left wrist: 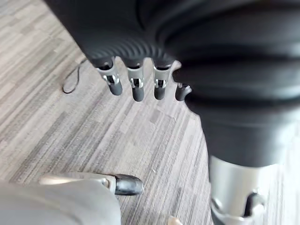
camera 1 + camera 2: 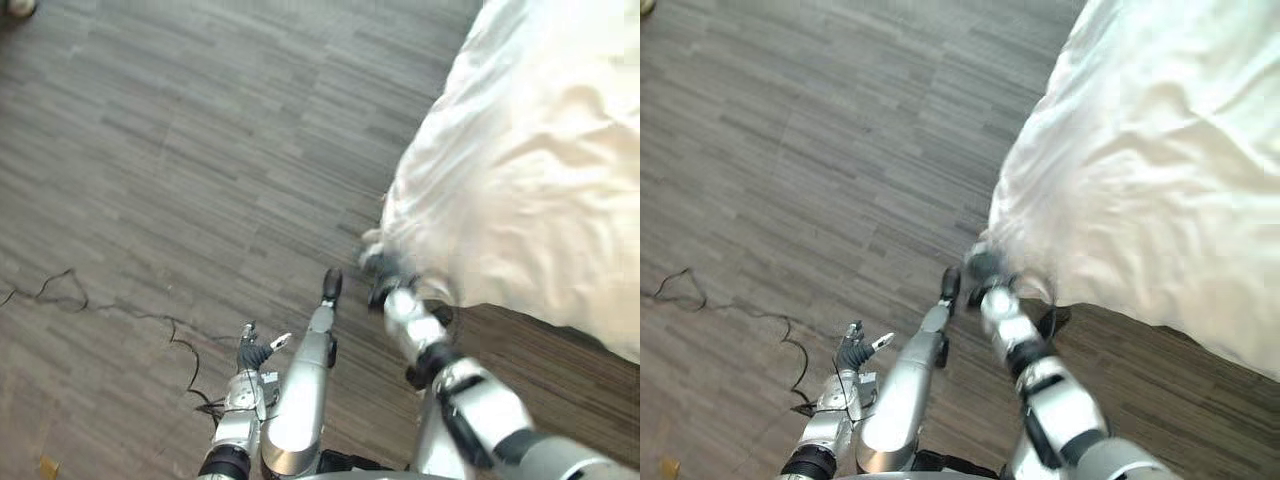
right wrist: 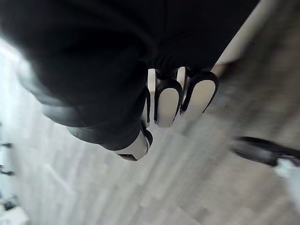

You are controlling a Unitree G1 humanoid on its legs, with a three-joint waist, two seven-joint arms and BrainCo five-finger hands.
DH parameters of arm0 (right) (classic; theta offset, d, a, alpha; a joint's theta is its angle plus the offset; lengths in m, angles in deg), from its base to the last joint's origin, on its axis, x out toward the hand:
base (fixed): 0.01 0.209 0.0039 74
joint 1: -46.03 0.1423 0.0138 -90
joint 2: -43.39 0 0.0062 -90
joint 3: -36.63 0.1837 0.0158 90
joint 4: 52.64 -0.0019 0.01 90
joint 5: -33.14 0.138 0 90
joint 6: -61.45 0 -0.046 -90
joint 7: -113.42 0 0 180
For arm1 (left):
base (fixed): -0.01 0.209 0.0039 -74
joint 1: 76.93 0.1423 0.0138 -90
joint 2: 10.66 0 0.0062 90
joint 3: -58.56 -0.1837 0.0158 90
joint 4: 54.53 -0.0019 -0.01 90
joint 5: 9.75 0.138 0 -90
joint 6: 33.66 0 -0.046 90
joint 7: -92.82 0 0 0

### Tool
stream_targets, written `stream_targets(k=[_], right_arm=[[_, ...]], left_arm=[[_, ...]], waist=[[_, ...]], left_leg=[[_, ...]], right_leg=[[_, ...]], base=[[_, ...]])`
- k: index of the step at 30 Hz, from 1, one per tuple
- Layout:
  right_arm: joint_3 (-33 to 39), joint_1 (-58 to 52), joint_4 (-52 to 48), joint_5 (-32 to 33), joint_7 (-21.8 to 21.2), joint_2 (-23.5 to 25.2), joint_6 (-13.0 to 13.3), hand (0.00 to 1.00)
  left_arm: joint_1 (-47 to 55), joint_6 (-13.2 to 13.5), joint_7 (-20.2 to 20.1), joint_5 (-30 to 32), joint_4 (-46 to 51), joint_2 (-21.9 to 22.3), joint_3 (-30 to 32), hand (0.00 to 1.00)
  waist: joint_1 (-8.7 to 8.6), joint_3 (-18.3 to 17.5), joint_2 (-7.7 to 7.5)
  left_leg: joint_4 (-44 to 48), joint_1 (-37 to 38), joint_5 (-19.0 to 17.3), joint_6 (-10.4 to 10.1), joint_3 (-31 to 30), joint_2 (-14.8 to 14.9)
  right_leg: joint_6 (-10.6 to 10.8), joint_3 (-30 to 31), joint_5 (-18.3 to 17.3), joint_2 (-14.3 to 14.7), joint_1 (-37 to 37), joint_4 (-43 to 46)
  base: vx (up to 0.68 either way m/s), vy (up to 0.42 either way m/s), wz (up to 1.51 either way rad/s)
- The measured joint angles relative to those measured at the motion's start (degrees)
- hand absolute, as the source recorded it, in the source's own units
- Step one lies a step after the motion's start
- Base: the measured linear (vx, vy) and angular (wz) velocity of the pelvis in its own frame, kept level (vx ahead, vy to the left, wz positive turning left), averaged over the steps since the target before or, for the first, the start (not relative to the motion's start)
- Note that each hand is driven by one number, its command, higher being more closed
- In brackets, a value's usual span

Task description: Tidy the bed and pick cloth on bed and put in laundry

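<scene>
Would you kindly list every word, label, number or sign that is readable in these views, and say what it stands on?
None: no print, label, number or sign can be read on the white bedding, the wood floor, the left hand or the right hand.

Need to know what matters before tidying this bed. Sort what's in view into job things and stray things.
For the job:
white duvet on the bed
right hand by the duvet's hanging corner
left hand, open, low over the floor

Just lying about:
small tan scrap on the wood floor
pale object at the floor's far edge
</scene>
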Motion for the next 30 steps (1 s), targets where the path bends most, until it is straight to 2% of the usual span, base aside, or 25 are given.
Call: stream_targets(k=[3,4,5,6,8,11,14,17,21,23,24,25,27,30], right_arm=[[-2.1,-0.4,-7.3,0.8,-1.5,-0.1,-0.1,1.0],[-3.1,0.0,-13.4,2.4,-2.1,-0.1,0.3,1.0],[-3.4,0.8,-19.3,4.8,-3.2,0.5,1.2,1.0],[-3.4,1.3,-21.9,6.6,-3.7,0.8,1.9,1.0],[-1.9,3.0,-31.0,14.3,-4.6,1.4,4.7,1.0],[3.0,4.2,-37.9,20.6,-4.9,2.3,8.0,1.0],[8.6,6.2,-40.1,21.5,-3.4,2.4,10.3,1.0],[15.9,9.8,-38.8,21.0,-0.5,0.0,11.6,1.0],[21.3,12.2,-28.4,20.0,2.4,-7.1,12.1,1.0],[25.2,10.5,-19.4,18.2,3.2,-11.3,11.3,1.0],[25.3,9.4,-19.6,17.6,2.5,-12.3,11.8,1.0],[25.3,7.9,-21.6,15.2,1.3,-12.8,12.3,1.0],[26.9,7.9,-20.8,13.1,0.9,-11.2,12.1,1.0],[32.6,6.4,-19.8,11.2,-0.5,-9.0,12.2,1.0]], left_arm=[[-0.1,-0.8,0.0,0.2,-1.4,-0.7,-0.1,0.0],[-0.1,-1.0,0.0,0.3,-2.3,-1.1,-0.2,0.0],[-0.1,-1.2,0.0,0.5,-3.6,-1.8,-0.4,0.0],[-0.1,-1.6,0.0,0.6,-4.4,-2.3,-0.5,0.0],[0.0,-2.7,0.0,1.1,-7.1,-2.8,-0.7,0.0],[1.1,-3.1,-0.2,1.9,-9.3,-2.7,-1.1,0.0],[1.8,-3.1,-1.1,2.8,-9.8,-2.8,-1.1,0.0],[1.8,-3.1,-1.4,3.5,-9.8,-2.9,-2.3,0.0],[1.8,-2.7,-2.6,3.9,-9.5,-2.6,-3.2,0.0],[1.8,-2.7,-3.5,3.9,-9.1,-2.2,-3.3,0.0],[1.8,-2.7,-3.7,3.9,-9.0,-2.1,-3.3,0.0],[1.9,-2.7,-3.7,3.8,-9.0,-2.2,-3.1,0.0],[1.6,-2.6,-3.8,3.8,-8.7,-2.3,-3.1,0.0],[0.2,-2.4,-4.8,3.8,-8.8,-2.3,-2.7,0.0]], waist=[[-0.47,-0.3,-0.9],[-0.87,-0.9,-1.47],[-1.01,-2.7,-2.55],[-1.01,-3.7,-3.05],[-1.19,-6.7,-4.01],[-1.83,-11.1,-4.11],[-2.84,-12.5,-3.75],[-2.96,-12.1,-2.26],[-3.7,-10.1,1.95],[-4.34,-8.9,4.97],[-4.51,-8.6,5.67],[-5.7,-8.3,6.43],[-6.66,-8.4,6.57],[-7.74,-8.4,5.75]], left_leg=[[-1.4,4.1,0.0,-0.1,0.8,0.7],[-1.7,5.5,-0.2,-0.4,1.3,1.0],[-2.2,6.3,-0.3,-0.4,2.4,1.4],[-2.7,6.7,-0.3,-0.4,2.9,1.6],[-4.0,9.8,-0.5,-0.7,4.8,1.8],[-4.5,11.4,-0.6,-0.8,5.7,1.8],[-4.5,11.5,-0.4,-0.7,5.7,1.6],[-4.5,11.5,-0.4,-0.7,6.8,1.3],[-4.5,10.4,-0.4,-0.6,9.5,0.7],[-4.6,9.6,-0.4,-0.6,11.3,0.2],[-4.7,9.6,-0.4,-0.6,11.7,0.2],[-4.9,9.7,-0.4,-0.6,12.3,0.1],[-4.8,10.3,-0.7,-0.2,13.2,0.1],[-4.7,10.8,-1.3,-0.1,13.6,0.3]], right_leg=[[-0.5,0.3,0.2,1.0,3.5,-1.5],[-0.6,0.7,0.3,1.5,4.8,-2.3],[-0.7,1.5,0.4,2.1,4.9,-3.1],[-0.9,1.9,0.7,2.4,5.1,-3.7],[-1.0,3.3,1.6,3.2,7.3,-6.1],[-0.6,3.6,2.3,3.5,8.9,-7.6],[-0.2,3.9,2.6,3.4,8.9,-7.6],[0.2,5.0,3.0,3.1,8.1,-7.5],[0.4,7.9,4.2,2.7,5.2,-7.3],[0.7,9.9,5.8,2.8,3.5,-8.5],[0.8,10.3,6.2,2.8,3.5,-9.0],[1.2,10.9,6.8,2.9,3.5,-9.8],[1.2,11.5,6.8,3.4,3.7,-10.1],[1.1,12.5,6.9,4.1,4.7,-11.8]], base=[[-0.02,-0.039,-0.19],[-0.02,-0.029,-0.33],[-0.01,-0.036,-0.38],[0.03,-0.031,-0.43],[0.06,-0.012,-0.38],[0.08,0.008,-0.17],[0.07,0.016,-0.02],[0.02,0.033,-0.15],[-0.01,0.034,-0.3],[0.02,0.02,-0.33],[0.04,0.012,-0.38],[0.04,-0.001,-0.31],[0.04,-0.005,-0.22],[0.05,-0.009,-0.09]])
